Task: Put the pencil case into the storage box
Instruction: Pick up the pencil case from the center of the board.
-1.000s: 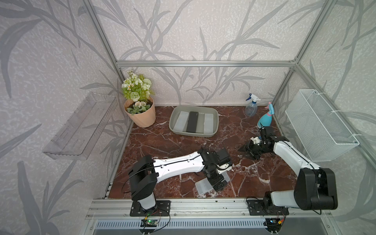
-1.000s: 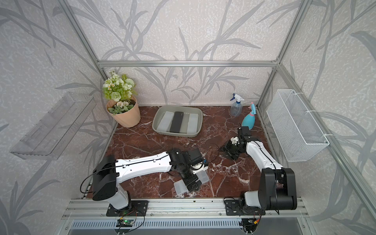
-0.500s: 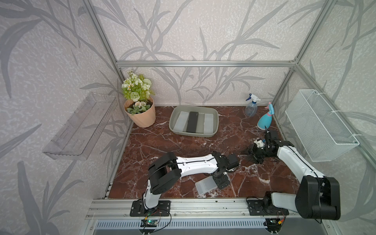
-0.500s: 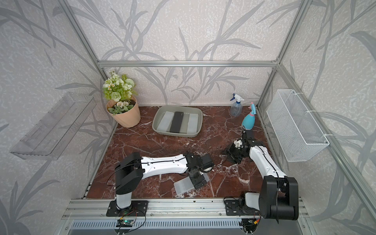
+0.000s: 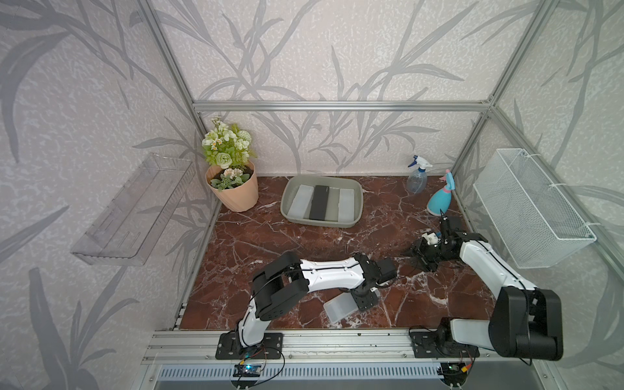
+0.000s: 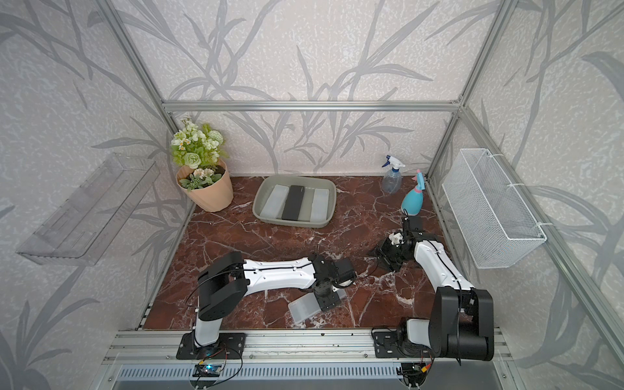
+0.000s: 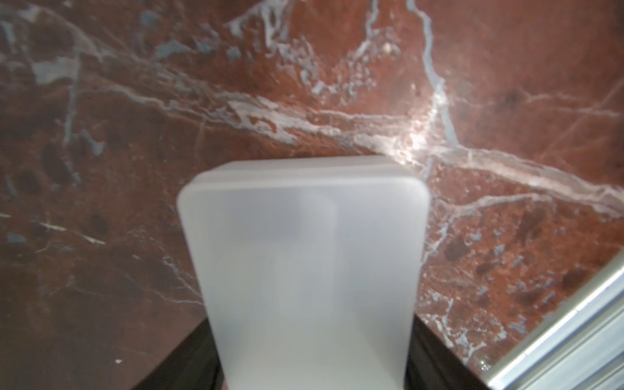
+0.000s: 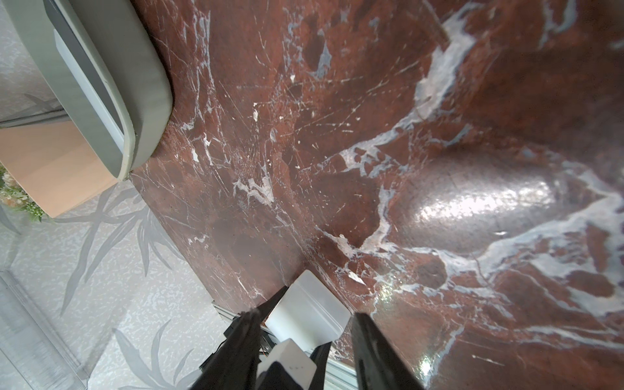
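Folding in since a second ago, our left arm (image 5: 324,275) has drawn its elbow toward the middle and lowered its wrist. Behind it, the storage box (image 5: 320,223) sits unchanged by the back wall. Near the front edge, the frosted pencil case (image 5: 337,309) lies flat on the marble table (image 5: 270,243), outside the box, and our left gripper (image 5: 365,300) is closing around its end. Our right gripper (image 5: 419,260) has drifted slightly nearer, jaws apart and empty.
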`<state>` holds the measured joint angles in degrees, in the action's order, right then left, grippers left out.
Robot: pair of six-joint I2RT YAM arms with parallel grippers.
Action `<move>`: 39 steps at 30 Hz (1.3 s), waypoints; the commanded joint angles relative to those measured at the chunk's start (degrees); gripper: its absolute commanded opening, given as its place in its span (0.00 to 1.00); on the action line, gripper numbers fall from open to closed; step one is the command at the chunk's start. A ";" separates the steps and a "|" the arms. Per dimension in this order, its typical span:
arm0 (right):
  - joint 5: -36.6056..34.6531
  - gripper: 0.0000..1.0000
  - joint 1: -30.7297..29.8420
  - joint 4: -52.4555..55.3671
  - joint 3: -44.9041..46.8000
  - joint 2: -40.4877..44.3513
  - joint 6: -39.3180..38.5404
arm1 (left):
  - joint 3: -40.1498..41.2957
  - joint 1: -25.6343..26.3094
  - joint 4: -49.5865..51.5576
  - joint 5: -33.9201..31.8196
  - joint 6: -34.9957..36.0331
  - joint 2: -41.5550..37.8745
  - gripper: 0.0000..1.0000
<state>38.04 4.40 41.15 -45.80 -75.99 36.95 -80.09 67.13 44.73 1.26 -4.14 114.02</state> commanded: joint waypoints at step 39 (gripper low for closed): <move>2.38 0.49 -7.48 -5.64 -6.20 -8.44 7.47 | -53.41 -27.09 25.18 -16.16 -17.23 10.66 0.49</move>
<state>39.72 -2.96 34.61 -50.33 -83.55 45.23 -125.93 42.06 63.40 -6.11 -23.53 121.40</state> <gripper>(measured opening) 0.492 0.682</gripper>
